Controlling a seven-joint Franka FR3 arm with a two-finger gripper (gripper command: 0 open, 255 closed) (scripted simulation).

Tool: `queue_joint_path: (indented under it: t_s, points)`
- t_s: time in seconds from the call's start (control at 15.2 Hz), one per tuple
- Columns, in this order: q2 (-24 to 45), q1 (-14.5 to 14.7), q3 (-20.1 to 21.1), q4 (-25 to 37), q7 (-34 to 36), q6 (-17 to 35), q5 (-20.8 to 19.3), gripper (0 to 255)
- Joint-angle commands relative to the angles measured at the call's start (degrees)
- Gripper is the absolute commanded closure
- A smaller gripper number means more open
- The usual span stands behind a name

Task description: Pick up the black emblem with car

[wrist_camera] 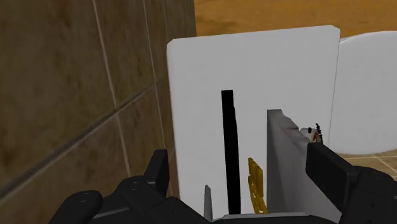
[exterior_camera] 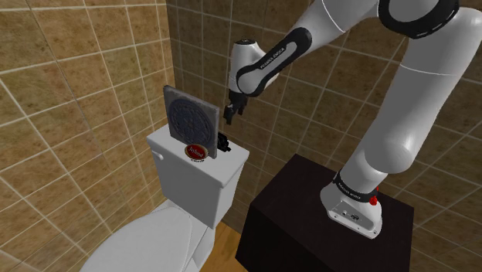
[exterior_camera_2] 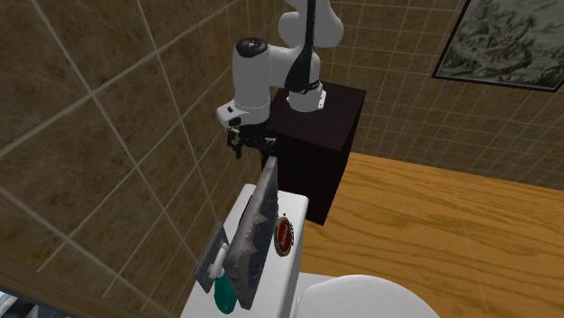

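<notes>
The black emblem (exterior_camera: 224, 144) is a small dark piece standing upright on the white toilet tank lid (exterior_camera: 220, 166), near the wall end. In the wrist view it shows edge-on as a thin black strip (wrist_camera: 229, 153) with a small gold piece (wrist_camera: 255, 184) beside it. My gripper (exterior_camera: 230, 113) hangs a little above it, open. In the wrist view the gripper (wrist_camera: 236, 156) has its fingers on either side of the strip without touching it. From the second exterior view the gripper (exterior_camera_2: 246, 141) hovers over the tank's wall end.
A grey square panel (exterior_camera: 188, 117) stands upright on the tank, close beside the emblem. A round red emblem (exterior_camera: 195, 151) sits in front of it. A teal object (exterior_camera_2: 221, 294) lies at the tank's other end. The tiled wall (exterior_camera: 85, 85) is right behind, and the black stand (exterior_camera: 301, 209) is alongside.
</notes>
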Motion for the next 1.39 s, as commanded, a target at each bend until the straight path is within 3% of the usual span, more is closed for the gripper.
queue_joint_path:
  t_s: [0.0,0.59,1.25,1.32]
  points:
    - [4.64,0.2,-0.02,2.65,0.31,2.2,-0.53,0]
    - [25.02,1.46,-0.56,17.6,0.8,8.27,-2.15,0]
    - [30.68,1.94,-1.19,19.6,1.38,11.94,-2.66,0]
    - [30.56,1.95,-1.2,19.4,1.4,12.03,-2.67,255]
